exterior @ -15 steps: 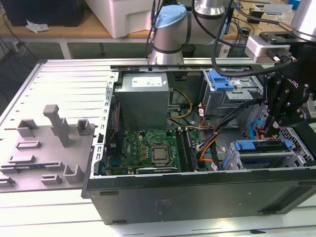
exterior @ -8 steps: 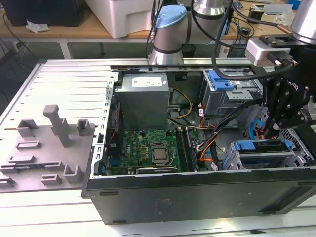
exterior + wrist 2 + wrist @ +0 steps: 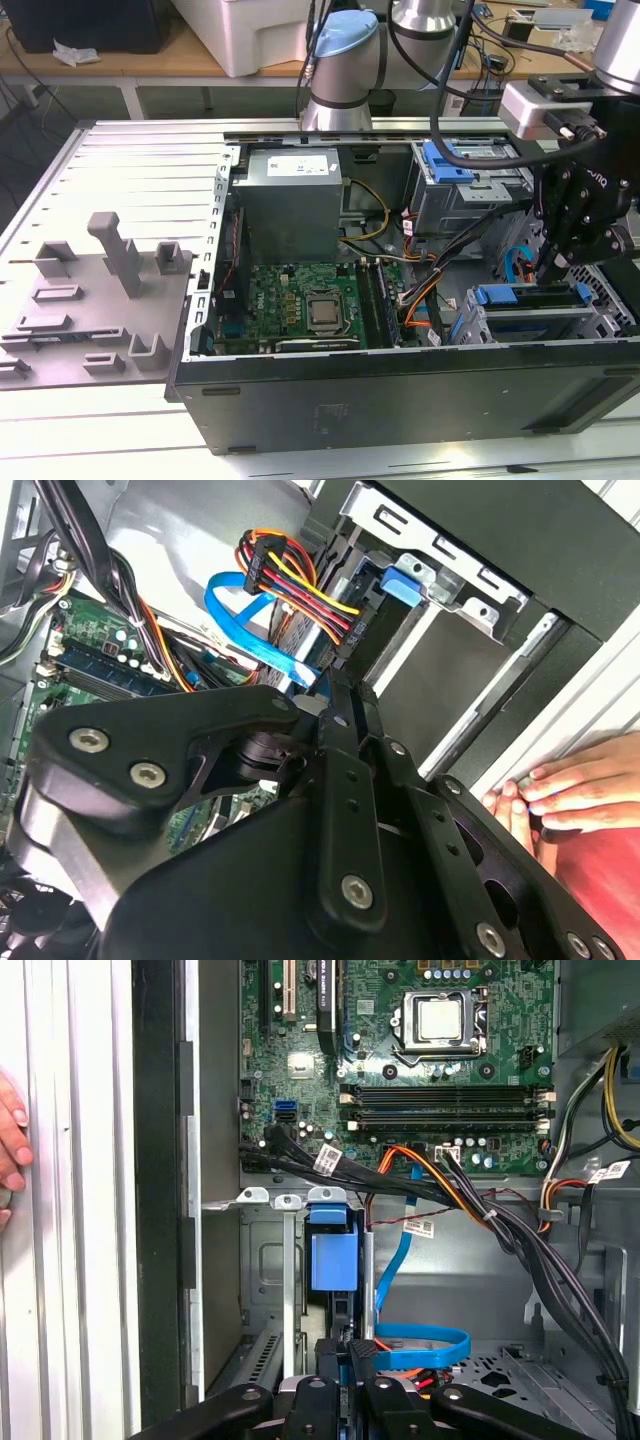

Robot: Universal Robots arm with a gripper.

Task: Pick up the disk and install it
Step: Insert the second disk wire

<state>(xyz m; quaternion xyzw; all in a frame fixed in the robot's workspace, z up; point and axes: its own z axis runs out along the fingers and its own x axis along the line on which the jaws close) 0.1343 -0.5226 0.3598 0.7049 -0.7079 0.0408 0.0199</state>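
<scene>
The disk (image 3: 528,296) sits in the drive cage at the case's corner on the exterior view's right, with its blue carrier bracket facing up. In the first wrist view the disk (image 3: 333,1250) shows edge-on, blue bracket and pale tab at its end, standing inside the metal cage. My gripper (image 3: 552,268) is closed on the bracket. In the first wrist view my gripper (image 3: 345,1358) is just behind the disk's end, jaws nearly together with the bracket's edge between them. In the second wrist view my gripper (image 3: 335,695) points into the cage.
A grey power supply (image 3: 290,195) and green motherboard (image 3: 305,305) fill the case. Blue and orange cables (image 3: 420,1345) loop beside the cage. Another blue bracket (image 3: 450,160) sits in the upper bay. A person's hand (image 3: 560,790) rests beside the case. A grey fixture plate (image 3: 100,300) lies on the exterior view's left.
</scene>
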